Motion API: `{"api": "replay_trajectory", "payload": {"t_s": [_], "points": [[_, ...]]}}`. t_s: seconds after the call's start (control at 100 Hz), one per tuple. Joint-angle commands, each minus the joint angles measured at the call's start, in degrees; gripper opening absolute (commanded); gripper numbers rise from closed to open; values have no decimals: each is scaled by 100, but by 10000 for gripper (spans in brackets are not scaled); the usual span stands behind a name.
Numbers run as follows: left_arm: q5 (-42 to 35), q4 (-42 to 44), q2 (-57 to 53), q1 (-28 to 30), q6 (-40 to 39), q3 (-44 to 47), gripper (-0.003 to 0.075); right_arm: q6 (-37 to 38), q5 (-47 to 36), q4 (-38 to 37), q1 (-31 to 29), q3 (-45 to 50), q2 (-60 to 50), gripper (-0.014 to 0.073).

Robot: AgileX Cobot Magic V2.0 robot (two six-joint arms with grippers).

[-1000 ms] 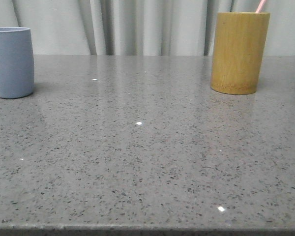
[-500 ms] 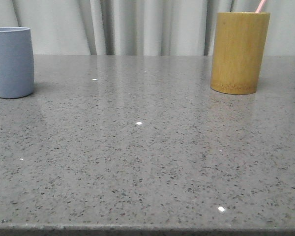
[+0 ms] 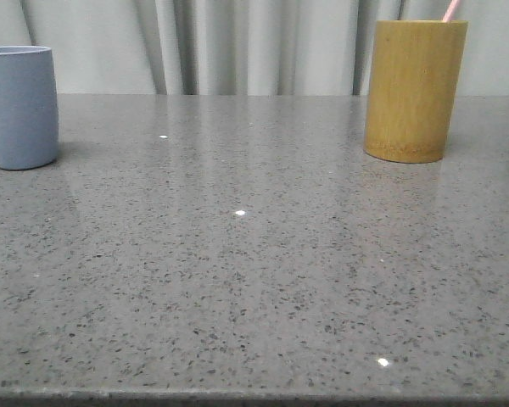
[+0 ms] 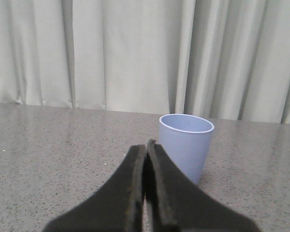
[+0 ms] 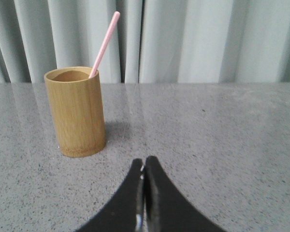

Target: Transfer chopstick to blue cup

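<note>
The blue cup (image 3: 19,107) stands upright at the table's far left; it also shows in the left wrist view (image 4: 186,146), just beyond my left gripper (image 4: 146,144), which is shut and empty. A pale pink chopstick (image 5: 104,44) leans out of the yellow-brown bamboo holder (image 5: 76,111); in the front view only its tip (image 3: 450,10) shows above the holder (image 3: 414,90) at the far right. My right gripper (image 5: 144,161) is shut and empty, nearer than the holder and to one side of it. Neither gripper shows in the front view.
The grey speckled table (image 3: 237,254) runs from the front edge to pale curtains (image 3: 237,42) behind. Nothing else stands on it between the two cups.
</note>
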Motion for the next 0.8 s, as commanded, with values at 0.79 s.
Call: {"api": "replay_trajectory", "payload": {"t_s": [0.79], "points": [[3960, -523, 3675, 5, -66, -4246, -18, -43, 1381, 0, -33, -2846, 2279, -65]]}}
